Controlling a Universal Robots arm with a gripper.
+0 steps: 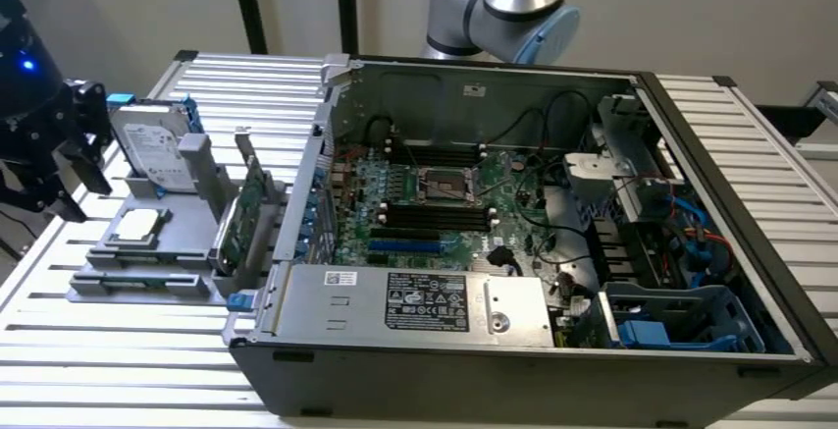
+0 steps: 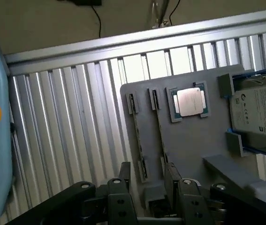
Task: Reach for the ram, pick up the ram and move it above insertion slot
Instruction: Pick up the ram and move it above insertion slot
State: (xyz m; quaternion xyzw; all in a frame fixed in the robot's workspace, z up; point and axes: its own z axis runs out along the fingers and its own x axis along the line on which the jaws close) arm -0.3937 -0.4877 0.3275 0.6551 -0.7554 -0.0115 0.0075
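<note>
Above the grey holder (image 2: 189,150) on the slatted table (image 2: 76,122), at the exterior view's left of the open computer case (image 1: 524,350): the gripper (image 2: 148,180), fingers (image 2: 125,172) spread apart and gripping nothing. In a slot along the holder's near edge in the exterior view, well clear of those fingers: the ram (image 1: 147,280), standing on edge. Sharing the same holder: a processor (image 2: 189,102), a hard drive (image 2: 259,117) and, upright on the side nearest the case, a green card (image 1: 242,218).
</note>
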